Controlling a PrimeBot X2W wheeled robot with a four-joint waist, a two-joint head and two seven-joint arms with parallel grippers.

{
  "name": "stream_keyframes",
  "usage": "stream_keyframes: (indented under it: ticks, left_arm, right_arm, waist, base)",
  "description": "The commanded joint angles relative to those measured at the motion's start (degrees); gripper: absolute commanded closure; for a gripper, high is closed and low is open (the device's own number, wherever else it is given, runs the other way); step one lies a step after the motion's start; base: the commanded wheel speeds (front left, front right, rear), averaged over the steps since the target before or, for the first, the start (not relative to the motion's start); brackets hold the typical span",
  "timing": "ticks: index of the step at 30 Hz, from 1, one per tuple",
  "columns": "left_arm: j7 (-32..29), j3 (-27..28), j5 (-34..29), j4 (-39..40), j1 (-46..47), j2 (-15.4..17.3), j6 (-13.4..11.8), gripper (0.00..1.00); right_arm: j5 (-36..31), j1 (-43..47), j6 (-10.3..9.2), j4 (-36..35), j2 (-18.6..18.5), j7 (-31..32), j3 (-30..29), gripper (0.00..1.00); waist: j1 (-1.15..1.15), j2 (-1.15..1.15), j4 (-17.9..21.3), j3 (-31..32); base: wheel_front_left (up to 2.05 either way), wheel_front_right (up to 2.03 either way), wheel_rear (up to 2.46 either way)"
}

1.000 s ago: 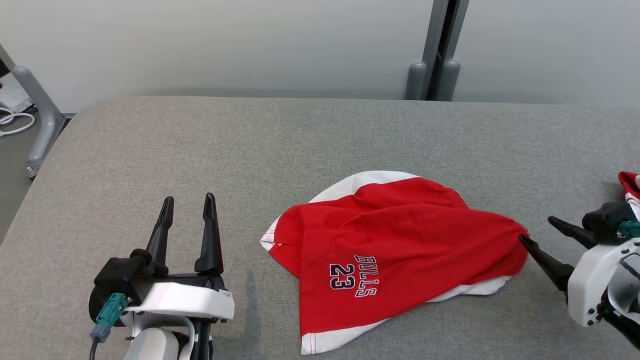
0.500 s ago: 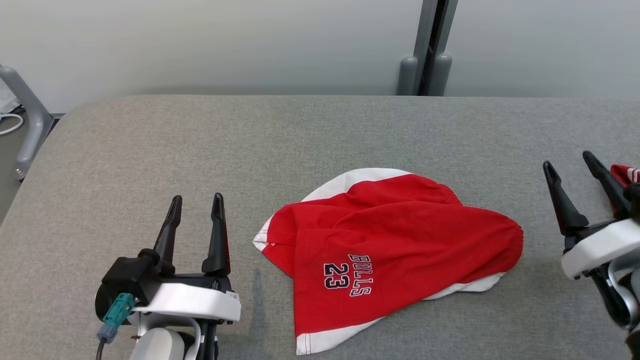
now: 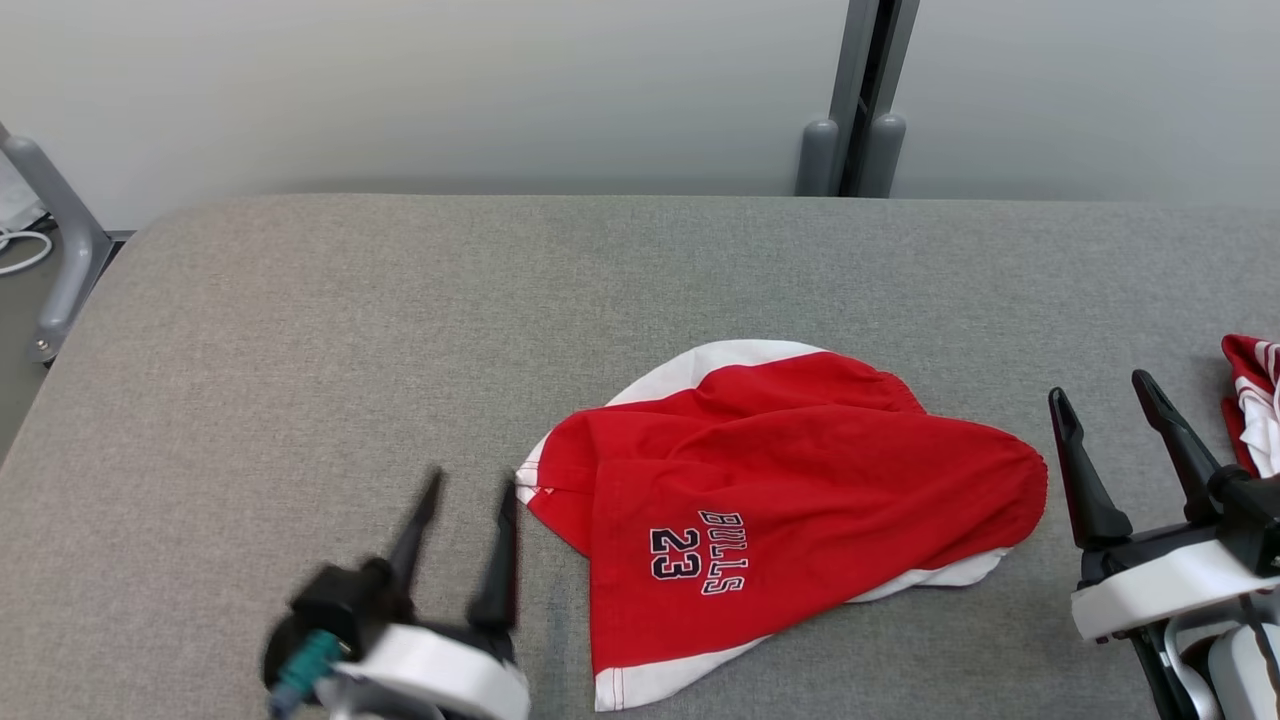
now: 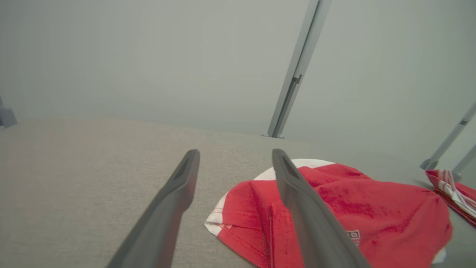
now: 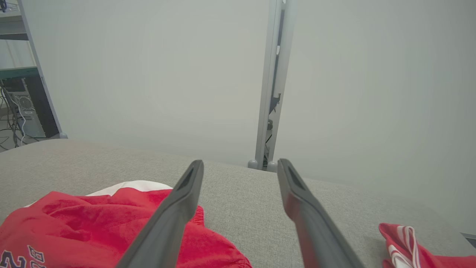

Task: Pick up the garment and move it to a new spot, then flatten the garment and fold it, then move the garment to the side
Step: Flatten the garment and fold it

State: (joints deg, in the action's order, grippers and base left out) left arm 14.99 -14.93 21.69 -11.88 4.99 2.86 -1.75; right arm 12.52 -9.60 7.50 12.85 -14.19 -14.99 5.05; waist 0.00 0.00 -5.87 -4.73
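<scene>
From the head view, the left gripper looks blurry, and the picture edge cuts off its base. A small red and white cloth at the right edge is partly cut off too. The garment is a pair of red shorts with white trim and "BULLS 23" in dark letters. It lies crumpled and folded over itself on the grey table, a bit right of the middle. The left gripper's fingers are spread wide and hold nothing. One tip is just beside the garment's white left corner, but I cannot tell if it touches. The right gripper is spread wide and empty too, near the garment's right end but apart from it.

From the left wrist view, one dark finger hides part of the garment, and the printed letters are too small to read. The white corner lies between the two spread fingers, lower down.

From the right wrist view, the bottom edge cuts off the garment. It lies to the left, partly behind the left finger. Bare table sits between the spread fingers.
</scene>
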Motion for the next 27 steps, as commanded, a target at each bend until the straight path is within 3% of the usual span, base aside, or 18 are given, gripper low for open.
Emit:
stream_keyframes:
  ticks: [1, 5, 10, 13, 27]
  left_arm:
    - [0.21, -1.74, -0.28, -2.77, -0.92, 0.13, 1.83, 0.00]
    - [-3.12, -5.56, -0.23, -7.46, -1.63, 1.30, 5.65, 0.00]
    - [-11.25, -9.23, 3.14, -8.14, -2.49, 2.91, 8.31, 0.00]
    - [-15.92, -11.64, 5.66, -7.05, -3.08, 3.99, 8.85, 0.00]
    - [-21.31, -18.39, 7.44, -7.25, -0.53, 5.43, 9.18, 0.00]
  right_arm:
    - [-0.39, 0.82, -0.02, -0.23, 0.26, -0.26, -0.26, 0.00]
    - [-0.44, 1.09, -0.02, 0.06, 0.70, -0.26, -0.80, 0.00]
    - [-0.39, 1.24, -0.02, 0.34, 1.23, -0.26, -1.51, 0.00]
    - [-0.24, 1.07, -0.02, 0.65, 1.42, -0.26, -1.73, 0.00]
    - [-0.03, -0.02, -0.02, 1.47, 1.25, -0.27, -1.02, 0.00]
  waist:
    - [0.00, 0.00, -0.14, 0.17]
    - [0.00, 0.00, -0.41, 0.11]
    - [0.00, 0.00, -0.74, -0.46]
    - [0.00, 0.00, -0.79, -0.67]
    - [0.00, 0.00, -0.37, -1.46]
  base:
    - [0.00, 0.00, 0.00]
    - [0.00, 0.00, 0.00]
    - [0.00, 0.00, 0.00]
    - [0.00, 0.00, 0.00]
    - [0.00, 0.00, 0.00]
